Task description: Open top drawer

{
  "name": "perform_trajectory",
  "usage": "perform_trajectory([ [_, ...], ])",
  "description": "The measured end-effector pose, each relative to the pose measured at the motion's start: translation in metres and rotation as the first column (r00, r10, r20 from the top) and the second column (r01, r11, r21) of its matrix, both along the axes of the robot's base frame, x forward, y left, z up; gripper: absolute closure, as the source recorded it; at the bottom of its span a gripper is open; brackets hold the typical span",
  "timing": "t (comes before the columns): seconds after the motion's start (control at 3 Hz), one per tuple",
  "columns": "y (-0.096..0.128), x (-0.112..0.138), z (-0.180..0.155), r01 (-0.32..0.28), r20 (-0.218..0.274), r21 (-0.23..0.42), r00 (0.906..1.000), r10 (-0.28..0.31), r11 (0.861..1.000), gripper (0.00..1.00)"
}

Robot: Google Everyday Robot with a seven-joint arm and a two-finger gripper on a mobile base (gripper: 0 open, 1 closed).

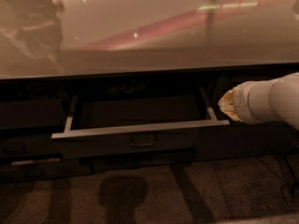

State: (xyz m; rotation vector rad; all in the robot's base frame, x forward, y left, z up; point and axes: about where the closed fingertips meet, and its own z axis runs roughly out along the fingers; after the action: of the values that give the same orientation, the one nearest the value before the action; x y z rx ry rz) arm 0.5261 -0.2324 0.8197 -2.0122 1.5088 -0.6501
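the top drawer stood pulled well out from under the glossy countertop. its pale metal rim showed along the front and both sides, and its dark front with the small centred handle faced the camera. the gripper hung just beside the drawer's right front corner, at about rim height and not on the handle; whether it touched the corner could not be told, nor how wide it stood from this angle. the white arm reached in from the right edge. judged from this, the opening looked essentially done, the inside exposed though dark, and the step in hand read as closing the gripper. the next move called for drawing the gripper away to the right without catching the rim's corner or nudging the drawer back in.
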Motion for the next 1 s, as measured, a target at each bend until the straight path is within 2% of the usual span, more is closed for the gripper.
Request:
perform_trajectory([
  [0.33,0.000,0.001,0.000,-0.004,-0.013,-0.002,0.9999,0.004,1.000,1.00],
  [0.67,-0.009,0.011,-0.014,-0.031,-0.099,0.086,0.9943,0.040,0.996,1.00],
  [1.0,-0.007,0.012,0.006,-0.036,-0.117,0.140,0.9918,0.053,0.990,1.00],
])
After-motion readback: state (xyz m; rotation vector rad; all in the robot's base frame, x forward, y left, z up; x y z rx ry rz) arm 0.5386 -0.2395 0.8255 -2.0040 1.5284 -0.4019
